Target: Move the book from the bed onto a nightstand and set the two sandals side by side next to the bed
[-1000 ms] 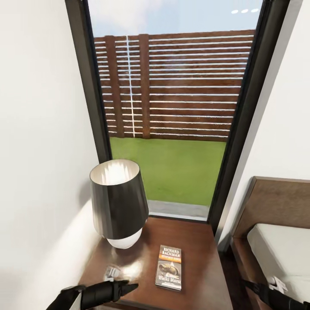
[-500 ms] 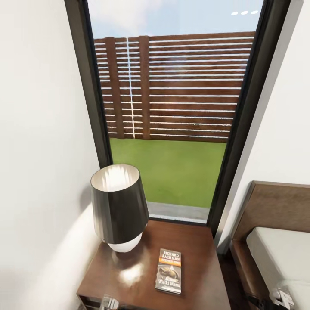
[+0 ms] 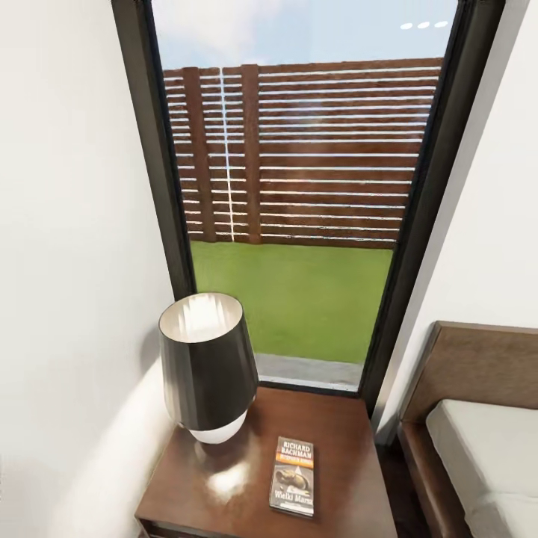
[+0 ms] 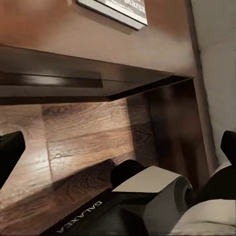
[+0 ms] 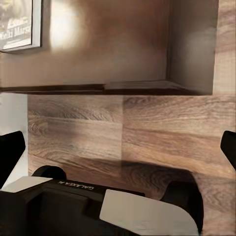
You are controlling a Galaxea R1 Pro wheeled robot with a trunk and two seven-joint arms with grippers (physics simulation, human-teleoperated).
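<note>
The book [image 3: 294, 476] lies flat on the dark-brown nightstand [image 3: 347, 463], right of the lamp, cover up with "RICHARD BACHMAN" readable. A corner of the book [image 4: 118, 10] appears in the left wrist view, on the nightstand top [image 4: 98, 44]. My left gripper [image 4: 118, 150] hangs open and empty above the tabletop's level, over the wood floor. My right gripper [image 5: 118, 147] is open and empty too, with the book [image 5: 17, 24] and nightstand [image 5: 113, 44] beyond it. The bed [image 3: 486, 441] is at the right. The sandals are out of view.
A black-shaded lamp [image 3: 205, 366] with a white base stands on the nightstand's left half. A tall dark-framed window [image 3: 299, 187] behind shows fence and grass. White walls close in on both sides. The robot's own base [image 4: 147, 196] sits on the floor [image 5: 162, 128] under the grippers.
My left arm has drawn back from the nightstand and dropped out of the head view; the right gripper has left its bottom right corner. The view has shifted slightly. The book stays put.
</note>
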